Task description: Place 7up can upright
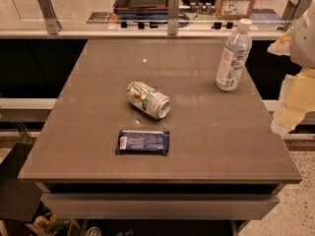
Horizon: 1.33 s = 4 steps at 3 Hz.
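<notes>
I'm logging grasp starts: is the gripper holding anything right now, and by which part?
Nothing. The gripper hangs beside the right edge of the table, apart from the 7up can, which lies on its side.

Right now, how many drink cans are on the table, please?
1: the 7up can, on its side mid-table behind the blue packet. The end effector is beyond the right edge.

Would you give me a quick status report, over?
Gripper at frame's right edge, beside the table. 7up can lying on its side, mid-table. Snack packet close in front, water bottle upright far right.
</notes>
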Each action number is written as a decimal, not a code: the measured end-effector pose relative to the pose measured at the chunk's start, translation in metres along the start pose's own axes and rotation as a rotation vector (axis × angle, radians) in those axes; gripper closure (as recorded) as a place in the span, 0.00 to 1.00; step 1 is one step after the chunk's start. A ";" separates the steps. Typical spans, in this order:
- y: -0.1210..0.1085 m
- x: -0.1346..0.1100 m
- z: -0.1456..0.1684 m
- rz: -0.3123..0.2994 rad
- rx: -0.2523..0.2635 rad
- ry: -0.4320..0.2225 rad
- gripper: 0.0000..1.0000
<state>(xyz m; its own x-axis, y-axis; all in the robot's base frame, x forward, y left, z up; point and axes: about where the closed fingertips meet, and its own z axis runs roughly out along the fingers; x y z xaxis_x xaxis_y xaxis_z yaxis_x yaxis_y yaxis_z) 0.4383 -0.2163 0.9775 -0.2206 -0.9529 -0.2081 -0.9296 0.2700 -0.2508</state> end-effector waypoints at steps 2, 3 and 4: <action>0.000 -0.014 0.002 0.028 0.028 -0.011 0.00; -0.013 -0.030 0.051 0.100 0.043 0.004 0.00; -0.037 -0.044 0.111 0.207 0.022 0.045 0.00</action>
<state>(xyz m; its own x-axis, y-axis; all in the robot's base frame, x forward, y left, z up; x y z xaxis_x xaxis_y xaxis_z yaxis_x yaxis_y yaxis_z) 0.5152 -0.1687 0.8916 -0.4193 -0.8820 -0.2151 -0.8568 0.4628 -0.2274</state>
